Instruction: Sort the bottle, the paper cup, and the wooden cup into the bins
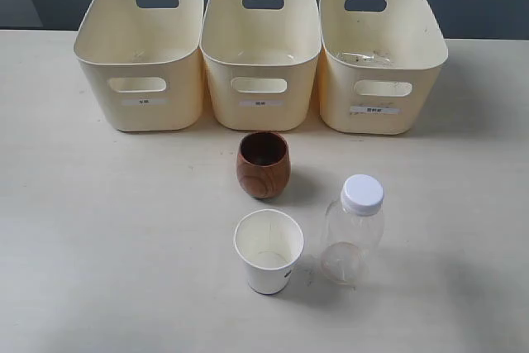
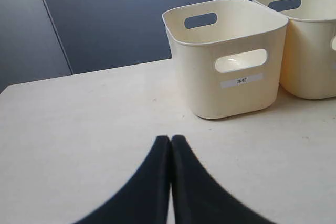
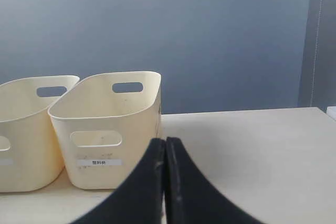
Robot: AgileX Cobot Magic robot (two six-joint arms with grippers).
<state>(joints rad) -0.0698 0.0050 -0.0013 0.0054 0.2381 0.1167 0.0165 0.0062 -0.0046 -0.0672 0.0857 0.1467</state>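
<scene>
the bottle (image 1: pixel 354 233) is seen upright, long axis vertical and white cap up, on the near right part of the table (image 1: pixel 99 245). it stands just beside the paper cup (image 1: pixel 268 254), which is set mouth up near the middle of the near edge. the wooden cup (image 1: pixel 263 167) is set upright behind the paper cup, between it and the middle bin (image 1: pixel 260 117). the three stand apart, and none has been binned.

along the far edge the left bin (image 1: pixel 140 117), the middle bin and the right bin (image 1: pixel 372 121) are lined up side by side. nothing is seen in the left and middle bins. a faint clear glint or scuffing is seen on the floor of the right bin, and what it is cannot be told.

neither arm is shown in the exterior view. the fingers of the left gripper (image 2: pixel 170 139) are pressed together on nothing, with the left bin ahead. those of the right gripper (image 3: pixel 165 141) are likewise pressed together and empty, with the right bin ahead. no cup or bottle is caught in either wrist view, so their bearing from the fingers cannot be read. since the bottle lies to the right, the right arm is judged the nearer for it.
</scene>
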